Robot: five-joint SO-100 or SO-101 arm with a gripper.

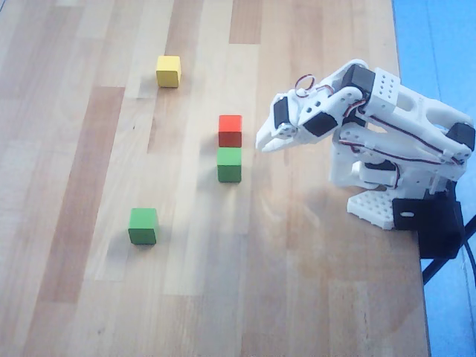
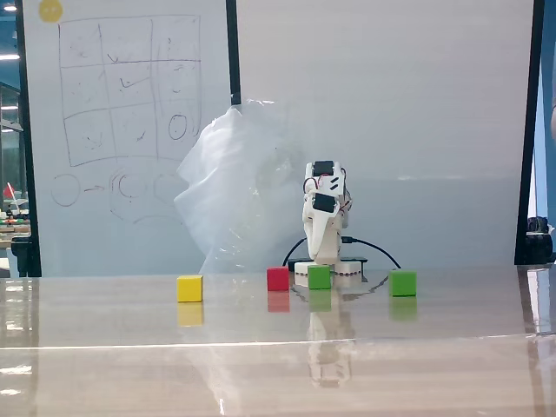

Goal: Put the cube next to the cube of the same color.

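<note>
Two look-alike green cubes lie on the wooden table. One green cube sits right below the red cube in the overhead view, almost touching it. The other green cube stands apart, lower left in the overhead view, far right in the fixed view. My white gripper hangs folded near the arm's base, to the right of the red cube in the overhead view. It looks shut and holds nothing.
A yellow cube stands at the upper left of the overhead view. The arm's base sits at the table's right edge. A crumpled plastic sheet and a whiteboard stand behind the table.
</note>
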